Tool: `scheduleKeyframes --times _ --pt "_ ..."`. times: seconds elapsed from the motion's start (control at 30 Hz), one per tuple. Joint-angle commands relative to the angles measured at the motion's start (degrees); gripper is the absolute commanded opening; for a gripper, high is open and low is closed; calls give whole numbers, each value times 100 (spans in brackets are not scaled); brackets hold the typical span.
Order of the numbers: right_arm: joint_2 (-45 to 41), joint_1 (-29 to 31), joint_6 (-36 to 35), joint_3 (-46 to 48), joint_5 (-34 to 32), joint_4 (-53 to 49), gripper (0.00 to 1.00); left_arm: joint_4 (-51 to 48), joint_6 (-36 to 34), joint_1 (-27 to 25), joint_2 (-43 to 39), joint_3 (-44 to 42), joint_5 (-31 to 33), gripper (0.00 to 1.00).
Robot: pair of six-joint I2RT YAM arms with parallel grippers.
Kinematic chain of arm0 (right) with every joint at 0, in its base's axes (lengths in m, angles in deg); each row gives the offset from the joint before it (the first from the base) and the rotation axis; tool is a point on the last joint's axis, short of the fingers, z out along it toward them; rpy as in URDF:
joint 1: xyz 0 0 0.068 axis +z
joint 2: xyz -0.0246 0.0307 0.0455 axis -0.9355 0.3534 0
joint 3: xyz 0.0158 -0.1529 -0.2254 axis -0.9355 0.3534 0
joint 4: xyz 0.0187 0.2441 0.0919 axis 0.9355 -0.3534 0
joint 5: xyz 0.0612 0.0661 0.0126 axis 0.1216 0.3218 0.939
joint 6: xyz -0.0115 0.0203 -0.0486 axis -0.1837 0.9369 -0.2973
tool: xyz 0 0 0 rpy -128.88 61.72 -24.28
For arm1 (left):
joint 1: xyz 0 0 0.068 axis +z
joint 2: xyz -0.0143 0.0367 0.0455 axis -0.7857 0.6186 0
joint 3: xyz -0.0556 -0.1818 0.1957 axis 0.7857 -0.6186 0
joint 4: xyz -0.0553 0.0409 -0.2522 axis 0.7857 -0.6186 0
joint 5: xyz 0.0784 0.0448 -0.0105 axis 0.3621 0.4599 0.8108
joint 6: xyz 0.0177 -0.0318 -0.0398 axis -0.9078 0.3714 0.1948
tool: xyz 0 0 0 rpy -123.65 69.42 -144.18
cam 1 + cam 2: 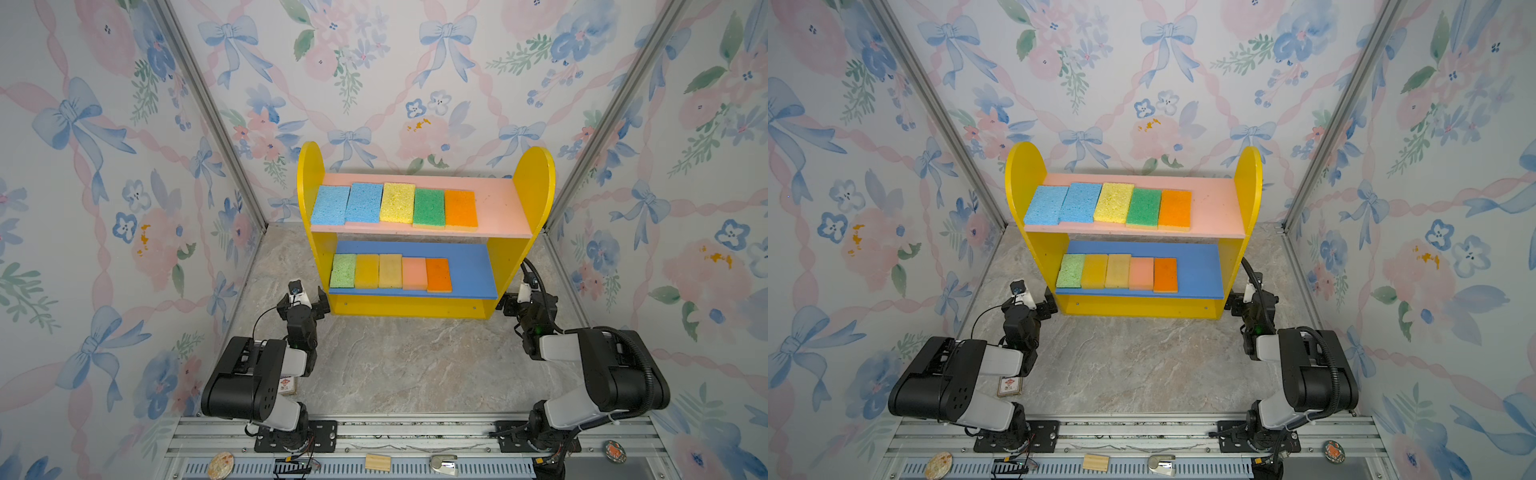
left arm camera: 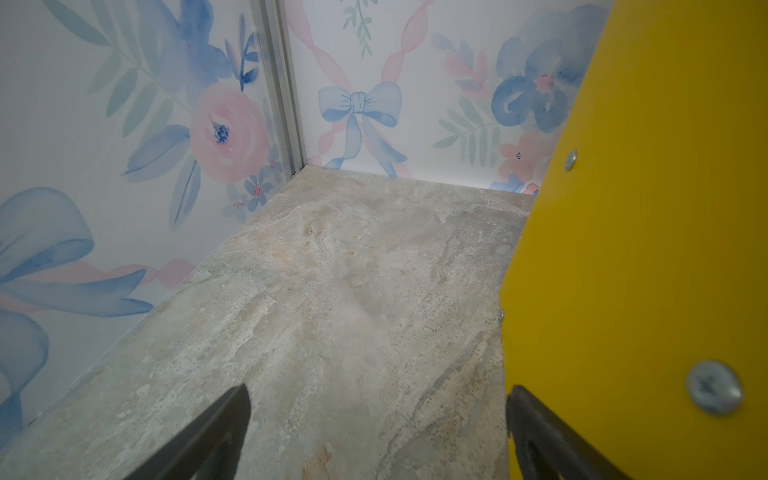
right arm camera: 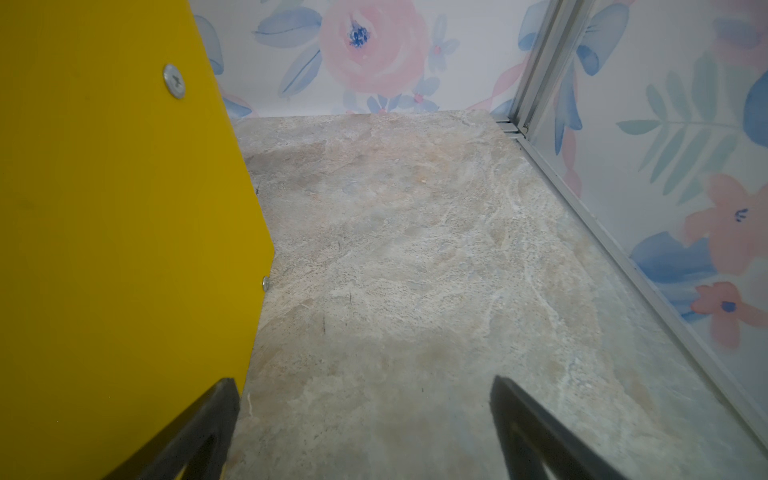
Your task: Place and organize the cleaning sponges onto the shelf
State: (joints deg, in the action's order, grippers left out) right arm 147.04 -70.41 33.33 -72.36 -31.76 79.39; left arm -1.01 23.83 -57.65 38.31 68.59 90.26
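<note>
The left gripper [image 1: 305, 305] hung low just outside the shelf's [image 1: 311, 174] left side panel, near its front bottom corner. Its fingers were spread wide and held nothing. In the left wrist view one finger [image 2: 540, 432] sat right at the yellow panel, and whether it touched could not be told.

All ten sponges lay flat on the shelf, in two rows crowded toward its left panel. From left to right, the pink upper board [image 1: 498, 208] carried a light blue sponge [image 1: 330, 205], a second blue sponge [image 1: 363, 203], a yellow sponge [image 1: 397, 202], a dark green sponge [image 1: 429, 206] and an orange sponge [image 1: 461, 208]. The blue lower board [image 1: 469, 270] held a pale green sponge [image 1: 343, 271], an amber sponge [image 1: 366, 271], a tan-yellow sponge [image 1: 390, 270], a peach-pink sponge [image 1: 414, 273] and a deep orange sponge [image 1: 438, 274]. Neighbours touched or nearly touched. The right part of each board was bare.

The right gripper [image 1: 528, 301] hung low just outside the shelf's right side panel, fingers likewise released and empty.
</note>
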Motion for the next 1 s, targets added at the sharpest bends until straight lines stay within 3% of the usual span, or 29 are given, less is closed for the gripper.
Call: scheduleKeyframes --times 0.0,0.2,0.97 --pt "61 99 -17 -54 668 200 97 822 -498 -291 178 -138 -353 98" --pt "61 100 -17 -63 653 187 97 1138 -213 -334 253 -234 551 98" --pt "61 106 -16 -62 644 187 97 1124 -172 -257 258 -217 424 98"
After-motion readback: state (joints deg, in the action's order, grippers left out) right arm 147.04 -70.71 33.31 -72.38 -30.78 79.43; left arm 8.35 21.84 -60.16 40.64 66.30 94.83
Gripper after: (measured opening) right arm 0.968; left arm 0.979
